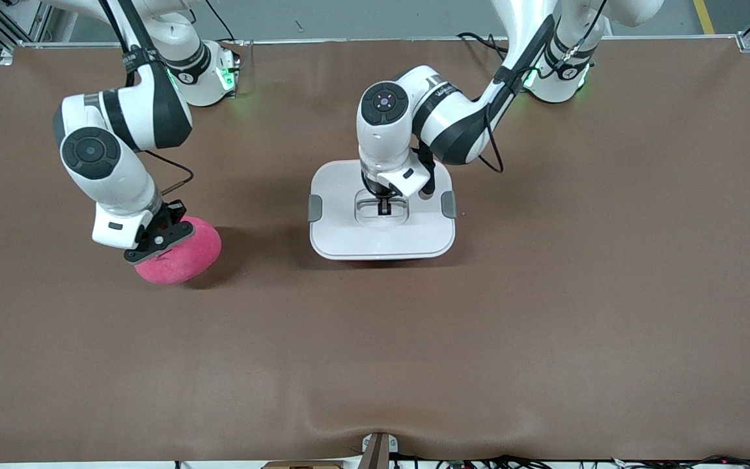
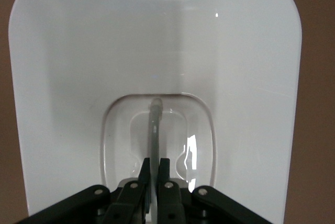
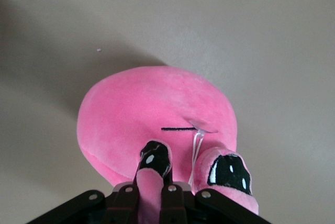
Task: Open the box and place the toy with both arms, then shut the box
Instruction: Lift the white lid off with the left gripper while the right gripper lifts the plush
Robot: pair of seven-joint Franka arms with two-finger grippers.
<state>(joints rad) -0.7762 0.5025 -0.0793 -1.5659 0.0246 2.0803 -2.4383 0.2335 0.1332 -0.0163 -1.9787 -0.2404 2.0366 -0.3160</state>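
The box (image 1: 349, 234) lies near the table's middle, its white lid (image 2: 78, 77) on and a grey clip (image 1: 315, 207) at each end. My left gripper (image 1: 384, 207) reaches down into the lid's recess and is shut on the thin grey handle (image 2: 155, 130). The toy (image 1: 183, 254), a hot-pink plush blob, hangs above the table toward the right arm's end. My right gripper (image 1: 160, 242) is shut on one of its protruding eye stalks (image 3: 155, 166). The other eye (image 3: 229, 170) sits free beside the fingers.
The brown mat (image 1: 479, 326) covers the table, with a raised crease at its edge nearest the front camera (image 1: 375, 426). Both arm bases stand at the edge farthest from that camera.
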